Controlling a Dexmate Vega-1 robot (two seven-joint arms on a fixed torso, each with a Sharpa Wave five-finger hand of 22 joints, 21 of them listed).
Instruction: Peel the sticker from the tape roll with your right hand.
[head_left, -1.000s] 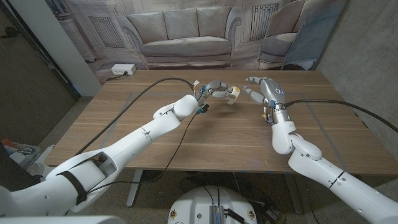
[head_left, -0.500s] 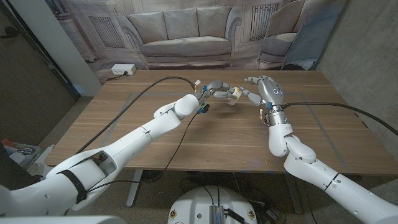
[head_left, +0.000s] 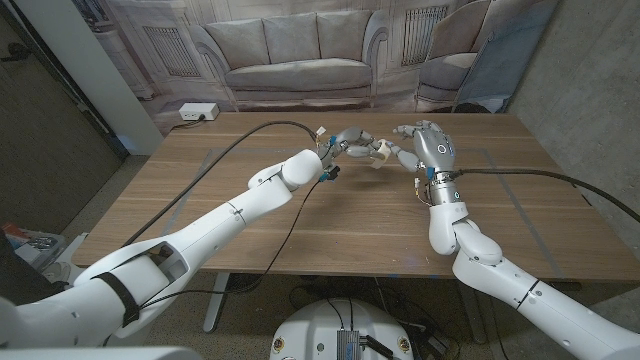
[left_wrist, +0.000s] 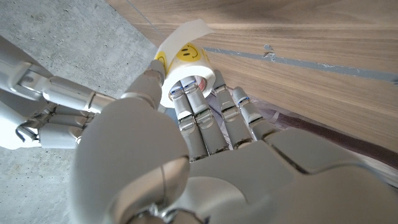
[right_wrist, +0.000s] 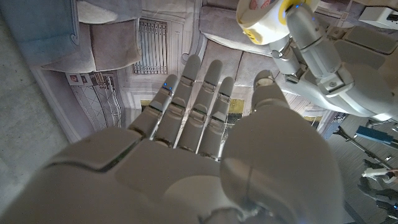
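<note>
In the head view the left hand holds the tape roll above the wooden bench, far side; the right hand is just beside it, fingers spread, contact hard to judge. A sofa backdrop hangs behind.

The left wrist view shows fingers through the roll's core and a smiley sticker, partly hidden.

The right wrist view shows spread fingers short of the roll, cut off at the edge.
</note>
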